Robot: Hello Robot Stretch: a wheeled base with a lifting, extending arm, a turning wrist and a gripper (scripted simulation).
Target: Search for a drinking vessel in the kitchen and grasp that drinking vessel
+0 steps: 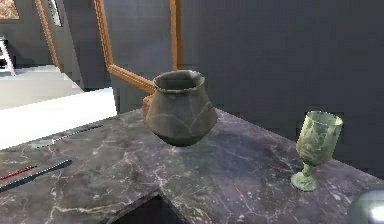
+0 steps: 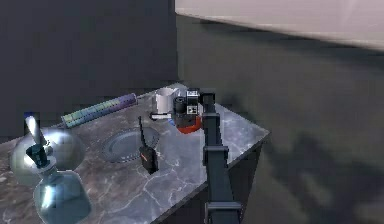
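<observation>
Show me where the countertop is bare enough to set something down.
Forward view: bare marble between the dark pot and the green goblet, and in front of the pot, right of the pens. Arm side view: crowded around the white mug, arm and metal dome.

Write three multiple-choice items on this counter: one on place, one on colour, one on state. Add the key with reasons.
1. In the forward view, where does the green goblet stand relative to the dark pot? A. To its left. B. To its right. C. Inside it.
2. In the arm side view, what colour is the mug near the claw? A. White. B. Black. C. Yellow.
3. How does the goblet stand? A. On its side. B. Upside down. C. Upright on its foot.
Key: 1 B, the goblet is near the view's right edge, the pot at the middle. 2 A, its body is plain white. 3 C, the bowl is on top, the foot on the marble counter.
</observation>
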